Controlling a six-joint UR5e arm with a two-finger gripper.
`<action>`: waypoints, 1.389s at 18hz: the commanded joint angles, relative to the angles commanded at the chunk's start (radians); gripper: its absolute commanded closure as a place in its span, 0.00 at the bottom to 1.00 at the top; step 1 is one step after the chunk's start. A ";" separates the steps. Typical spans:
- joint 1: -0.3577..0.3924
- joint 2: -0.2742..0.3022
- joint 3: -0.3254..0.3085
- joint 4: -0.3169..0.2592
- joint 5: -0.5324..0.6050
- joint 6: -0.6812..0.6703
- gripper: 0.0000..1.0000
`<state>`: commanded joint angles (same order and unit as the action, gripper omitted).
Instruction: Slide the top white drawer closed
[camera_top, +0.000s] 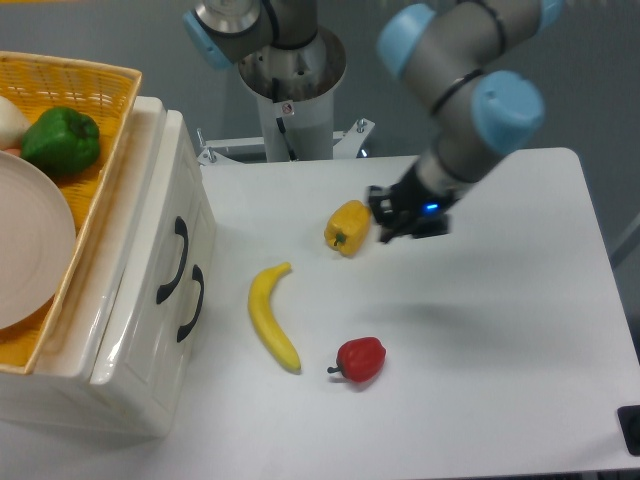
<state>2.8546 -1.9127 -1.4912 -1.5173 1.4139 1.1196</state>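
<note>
Gripper (385, 222) position: above the table (500, 330), just right of the yellow pepper (347, 228), well apart from the cabinet. Finger state could not be determined; the dark fingers were visible below the wrist, but blurred. The top white drawer (150, 240) sat at the left, uppermost in the white cabinet (120, 390), its curved black handle (172, 262) facing the table. The lower drawer handle (192, 303) lay just beside it. A yellow wicker basket (95, 140) rested on the cabinet, holding a green pepper (62, 138) and a plate (30, 250). A banana (271, 315) and a red pepper (361, 359) lay on the table.
</note>
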 joint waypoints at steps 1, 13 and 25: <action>0.020 -0.015 0.003 0.028 0.044 0.021 0.69; 0.089 -0.147 0.100 0.193 0.160 0.106 0.58; 0.091 -0.177 0.092 0.308 0.212 0.149 0.47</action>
<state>2.9452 -2.0893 -1.3990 -1.2088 1.6260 1.2686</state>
